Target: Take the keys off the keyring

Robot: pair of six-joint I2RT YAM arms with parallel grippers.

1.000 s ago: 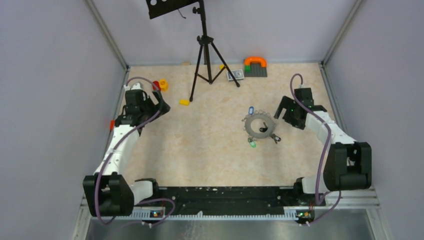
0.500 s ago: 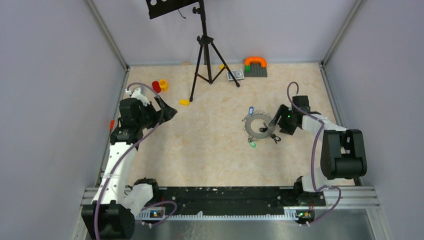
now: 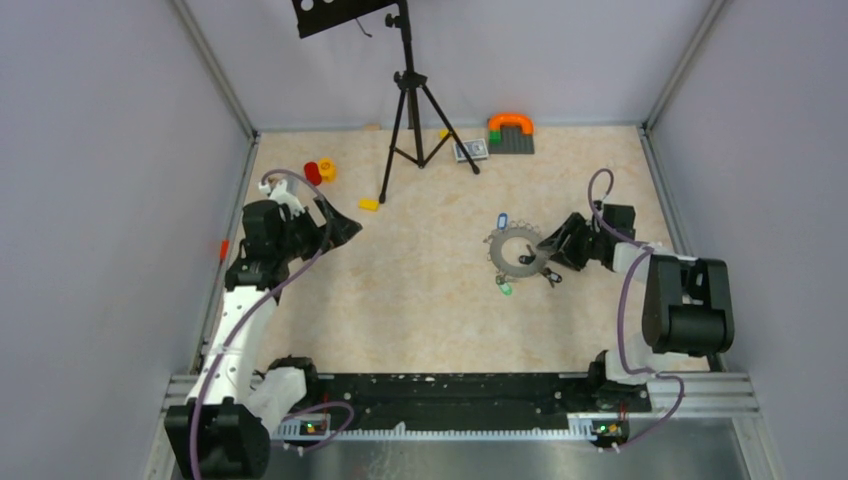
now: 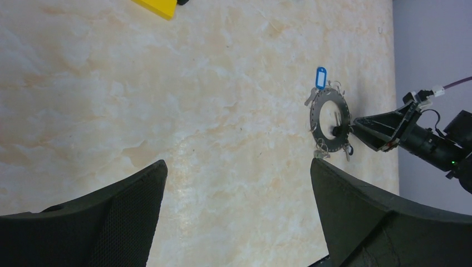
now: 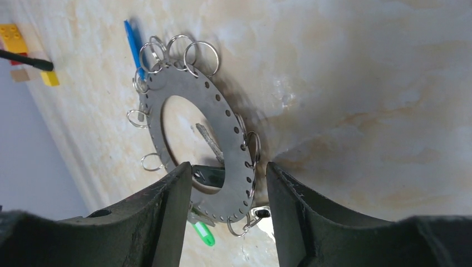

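Note:
The keyring [image 3: 497,250] is a flat grey perforated ring lying right of centre on the table, also seen in the left wrist view [image 4: 315,119]. Small keys hang round it: a blue-tagged one [image 3: 502,221] at the far side, a green-tagged one [image 3: 505,288] at the near side, and a black-headed one [image 5: 209,175] in the hole. My right gripper [image 5: 228,167] is at the keyring's rim [image 5: 220,128]. One finger is over the ring's right edge, short of the black key head; the other is outside with a gap. My left gripper [image 3: 345,225] hovers wide open far to the left, holding nothing.
A black tripod [image 3: 410,100] stands at the back centre. A yellow block [image 3: 369,205] lies near the left gripper, and red and yellow pieces [image 3: 318,172] lie behind it. An orange and grey brick build [image 3: 511,130] sits at the back wall. Grey walls close in both sides.
My right gripper has moved left and down onto the keyring's right edge, and its jaws have narrowed at the rim. The left arm has swung slightly to the right.

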